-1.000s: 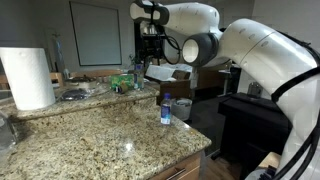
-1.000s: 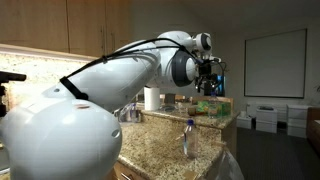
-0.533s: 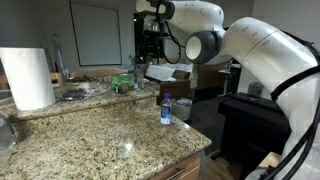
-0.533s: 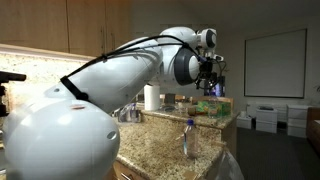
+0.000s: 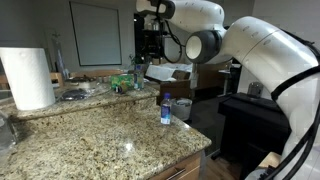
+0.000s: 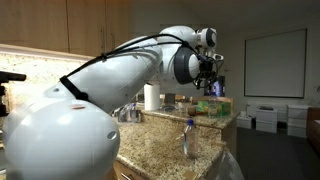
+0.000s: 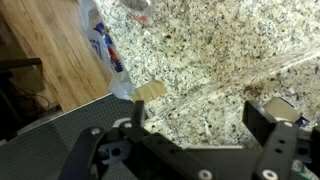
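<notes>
While jaws hang released, holding nothing | bottle point(image 7: 136, 5) cut off at wrist view's top edge

We see a small clear bottle point(image 5: 166, 108) with a blue label, standing upright, well below the jaws and off to one side.

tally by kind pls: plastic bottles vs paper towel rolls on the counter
plastic bottle: 2
paper towel roll: 1
Total: 3
The green clutter at the back is too small to sort, so it is not counted.
</notes>
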Robot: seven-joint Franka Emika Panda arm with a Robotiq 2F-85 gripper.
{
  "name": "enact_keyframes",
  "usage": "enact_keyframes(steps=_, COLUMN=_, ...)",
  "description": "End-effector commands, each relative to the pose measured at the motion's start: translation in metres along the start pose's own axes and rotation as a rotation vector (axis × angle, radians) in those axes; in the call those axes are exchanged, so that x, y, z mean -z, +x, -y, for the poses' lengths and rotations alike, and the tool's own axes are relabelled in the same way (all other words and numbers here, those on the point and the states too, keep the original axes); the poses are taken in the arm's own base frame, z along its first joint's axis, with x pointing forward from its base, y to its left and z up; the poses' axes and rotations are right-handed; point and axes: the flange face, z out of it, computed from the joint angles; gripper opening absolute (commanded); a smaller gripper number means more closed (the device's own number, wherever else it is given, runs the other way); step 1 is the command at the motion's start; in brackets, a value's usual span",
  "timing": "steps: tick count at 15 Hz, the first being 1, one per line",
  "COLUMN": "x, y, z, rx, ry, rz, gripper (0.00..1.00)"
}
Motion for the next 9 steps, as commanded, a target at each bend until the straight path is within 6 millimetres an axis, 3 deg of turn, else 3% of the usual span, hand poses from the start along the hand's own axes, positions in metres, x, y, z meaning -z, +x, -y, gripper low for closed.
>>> enact_keyframes(steps=1, x=0.001, y=0.000, z=0.000, rx=0.001, ry=-0.001, rz=0.000, gripper=1.00)
enact_keyframes(steps=5, x=0.009, y=-0.002, z=0.001, rx=-0.002, ry=-0.016, rz=-0.038, gripper=1.00)
enact_keyframes(steps=9, x=0.044, y=0.011, z=-0.043, rx=-0.135, ry=-0.046, rz=-0.169, gripper=1.00)
